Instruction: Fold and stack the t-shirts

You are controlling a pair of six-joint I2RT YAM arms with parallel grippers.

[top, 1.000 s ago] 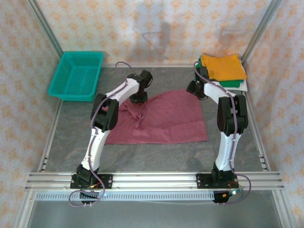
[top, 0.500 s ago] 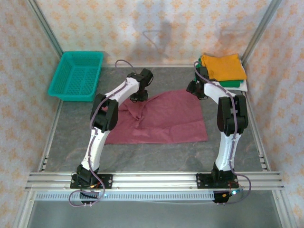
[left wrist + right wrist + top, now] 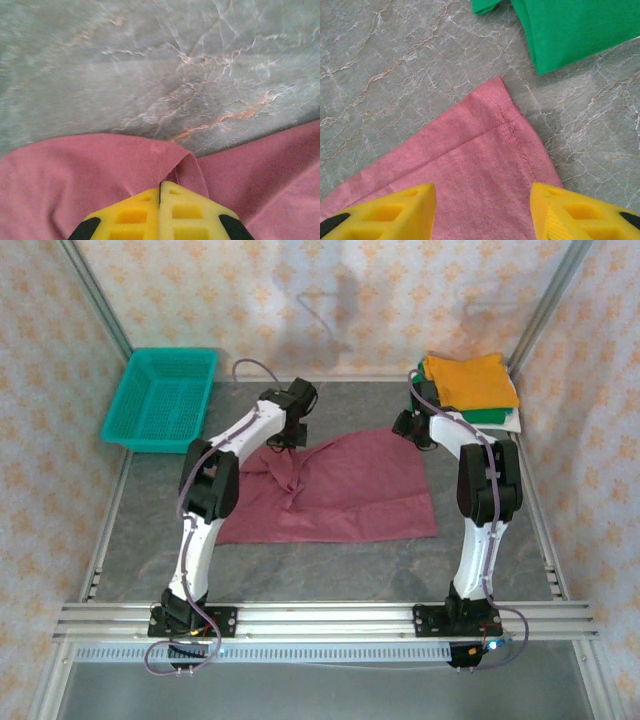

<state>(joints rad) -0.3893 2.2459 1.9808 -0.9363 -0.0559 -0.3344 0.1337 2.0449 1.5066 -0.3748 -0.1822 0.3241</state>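
The maroon t-shirt (image 3: 345, 490) lies spread on the grey table, bunched at its far left corner. My left gripper (image 3: 290, 435) is shut on that corner; in the left wrist view the yellow fingers (image 3: 190, 210) pinch a raised fold of maroon cloth (image 3: 185, 162). My right gripper (image 3: 412, 428) stands open over the shirt's far right corner (image 3: 495, 130), one yellow finger (image 3: 395, 210) on each side of the hemmed edge. Folded orange (image 3: 470, 378), green (image 3: 570, 30) and white (image 3: 514, 422) tees are stacked at the back right.
A teal mesh basket (image 3: 162, 398) sits at the back left. Metal frame posts and patterned walls close in the table. Bare marble-like surface (image 3: 330, 570) lies between the shirt and the arm bases.
The left gripper has shut on the shirt's far left corner and risen a little; its elbow shifted slightly left. The right arm has stayed put.
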